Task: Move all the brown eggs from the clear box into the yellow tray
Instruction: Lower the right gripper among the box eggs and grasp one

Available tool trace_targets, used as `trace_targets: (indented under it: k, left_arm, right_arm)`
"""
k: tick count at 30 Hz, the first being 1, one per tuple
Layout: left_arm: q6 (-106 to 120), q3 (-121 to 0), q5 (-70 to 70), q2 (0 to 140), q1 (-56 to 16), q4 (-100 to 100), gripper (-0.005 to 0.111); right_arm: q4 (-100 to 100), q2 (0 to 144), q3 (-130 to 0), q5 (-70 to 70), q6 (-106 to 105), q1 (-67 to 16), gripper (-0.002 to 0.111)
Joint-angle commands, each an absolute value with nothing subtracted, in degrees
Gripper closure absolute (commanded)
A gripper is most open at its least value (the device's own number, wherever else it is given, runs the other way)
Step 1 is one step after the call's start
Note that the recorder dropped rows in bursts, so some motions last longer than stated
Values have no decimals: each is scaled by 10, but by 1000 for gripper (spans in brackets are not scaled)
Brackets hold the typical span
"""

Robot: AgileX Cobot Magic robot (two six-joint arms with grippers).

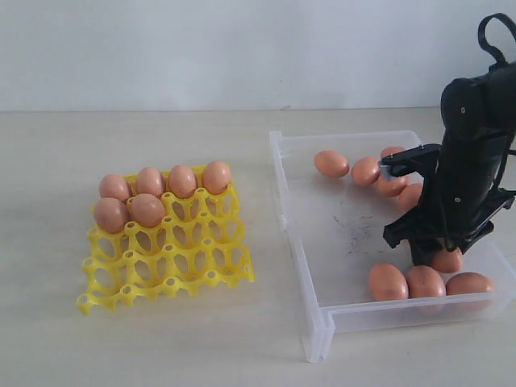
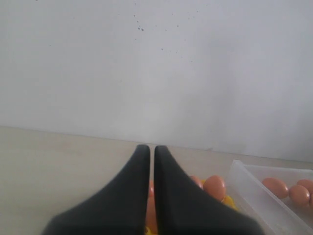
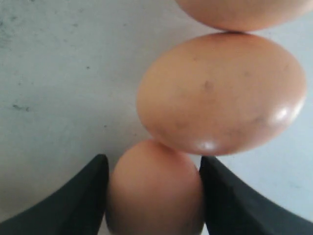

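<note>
The yellow tray [image 1: 169,274] sits on the left and holds several brown eggs [image 1: 147,210] in its two far rows. The clear box [image 1: 322,242] on the right holds several more brown eggs [image 1: 388,280]. My right gripper [image 1: 435,254] reaches down into the box, its jaws closing on a brown egg [image 3: 154,196] that rests against a bigger-looking egg [image 3: 220,93] on the box floor. My left gripper [image 2: 148,149] is shut with nothing in it. It is held level on the near side of the tray and does not show in the exterior view.
Eggs lie along the box's far right side [image 1: 331,163] and along its near wall [image 1: 425,281]. The box's near left corner [image 1: 316,339] juts toward the table's front. A pale wall [image 1: 242,48] rises behind the table.
</note>
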State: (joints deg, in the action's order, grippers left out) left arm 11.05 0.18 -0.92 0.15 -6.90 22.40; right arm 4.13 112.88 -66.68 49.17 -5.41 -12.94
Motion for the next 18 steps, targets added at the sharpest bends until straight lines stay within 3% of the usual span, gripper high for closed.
trace_targets:
  k: [1,5,7,8,11,18]
  left_arm:
    - [106,0,0,0,-72,229,103]
    - [106,0,0,0,-72,229,103]
    - [106,0,0,0,-72,229,103]
    - [106,0,0,0,-72,229,103]
    - [106,0,0,0,-72,229,103]
    - [106,0,0,0,-72,229,103]
  right_arm:
    - [46,1154,-663,488,-61,-125,57]
    - [48,1164,-663,489,-61,-125,57]
    - [48,1165,-663,490,-61,-125,63]
    - [48,1165,-663,491,-61,-125,70]
    - [48,1165,-663,500,-61,-125,108]
    - [15,1139,-649,402,-59,-125,109]
